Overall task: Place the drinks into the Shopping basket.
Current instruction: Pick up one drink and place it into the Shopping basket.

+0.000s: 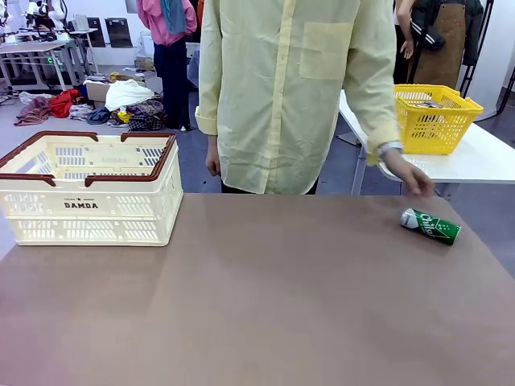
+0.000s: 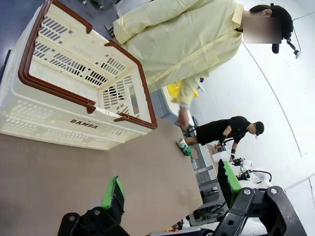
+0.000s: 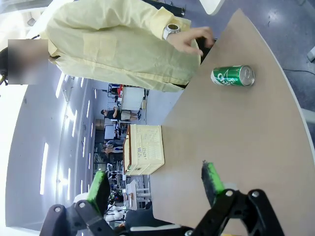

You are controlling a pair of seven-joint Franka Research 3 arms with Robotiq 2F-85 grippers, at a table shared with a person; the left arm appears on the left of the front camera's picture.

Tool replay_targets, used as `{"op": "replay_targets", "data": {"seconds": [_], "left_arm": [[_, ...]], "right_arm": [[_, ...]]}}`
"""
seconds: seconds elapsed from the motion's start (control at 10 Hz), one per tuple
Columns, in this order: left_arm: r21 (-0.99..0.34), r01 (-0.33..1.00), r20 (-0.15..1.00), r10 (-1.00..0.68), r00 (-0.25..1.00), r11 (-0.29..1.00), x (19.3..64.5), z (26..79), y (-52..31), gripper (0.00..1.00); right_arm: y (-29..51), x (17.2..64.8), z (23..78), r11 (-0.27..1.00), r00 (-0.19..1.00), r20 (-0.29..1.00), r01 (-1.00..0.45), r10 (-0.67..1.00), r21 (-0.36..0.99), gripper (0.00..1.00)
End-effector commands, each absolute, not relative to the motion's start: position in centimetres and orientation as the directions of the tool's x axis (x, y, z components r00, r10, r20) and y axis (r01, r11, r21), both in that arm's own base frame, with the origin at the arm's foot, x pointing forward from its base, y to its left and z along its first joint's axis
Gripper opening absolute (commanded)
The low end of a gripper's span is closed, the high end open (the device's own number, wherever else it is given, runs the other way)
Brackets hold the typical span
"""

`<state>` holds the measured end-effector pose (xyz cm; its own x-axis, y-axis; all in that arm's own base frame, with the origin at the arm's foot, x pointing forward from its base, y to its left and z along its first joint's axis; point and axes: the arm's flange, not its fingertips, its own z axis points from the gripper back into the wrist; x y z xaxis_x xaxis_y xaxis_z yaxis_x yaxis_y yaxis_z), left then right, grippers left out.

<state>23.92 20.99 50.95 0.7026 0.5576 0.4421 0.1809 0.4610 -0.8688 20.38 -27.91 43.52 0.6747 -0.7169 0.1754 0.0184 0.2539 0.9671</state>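
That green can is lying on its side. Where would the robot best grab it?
Probably around the middle of the green can, from straight above, jaws straddling its round body. It lies on its side on the table, so both curved flanks are free. The open right gripper looks nearer.

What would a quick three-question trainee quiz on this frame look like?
1. True or false: the green can stands upright on the table.
2. Where does the cream Shopping basket sit? A) on the robot's left side of the table B) on the robot's right side C) in the person's hands
3. Fill in: the left gripper and the right gripper are both ____, holding nothing.

Key: 1 false, it lies on its side; 2 A; 3 open.
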Motion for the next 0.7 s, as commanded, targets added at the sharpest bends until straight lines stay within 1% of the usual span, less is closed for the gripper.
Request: {"op": "replay_targets", "data": {"seconds": [0.0,0.1,0.2,0.3,0.4,0.6], "left_arm": [[-0.875,0.187,0.438,0.564,0.700,0.447,24.1,51.3,21.0,1.00],[-0.875,0.187,0.438,0.564,0.700,0.447,24.1,51.3,21.0,1.00],[-0.875,0.187,0.438,0.564,0.700,0.447,24.1,51.3,21.0,1.00],[-0.875,0.187,0.438,0.564,0.700,0.447,24.1,51.3,21.0,1.00],[-0.875,0.187,0.438,0.564,0.700,0.447,24.1,51.3,21.0,1.00],[-0.875,0.187,0.438,0.564,0.700,0.447,24.1,51.3,21.0,1.00]], "right_arm": [[-28.1,20.7,43.9,0.249,0.668,0.184,0.002,-0.721,0.969,1.00],[-27.9,20.4,43.5,0.254,0.675,0.175,0.018,-0.717,0.967,1.00],[-26.7,22.9,44.1,0.338,0.729,0.146,0.124,-0.669,0.933,1.00],[-25.2,26.6,45.1,0.449,0.757,0.119,0.245,-0.642,0.859,1.00],[-24.1,29.8,45.8,0.519,0.762,0.102,0.330,-0.640,0.789,1.00],[-21.7,36.4,45.5,0.630,0.782,0.087,0.425,-0.617,0.650,1.00]]}}
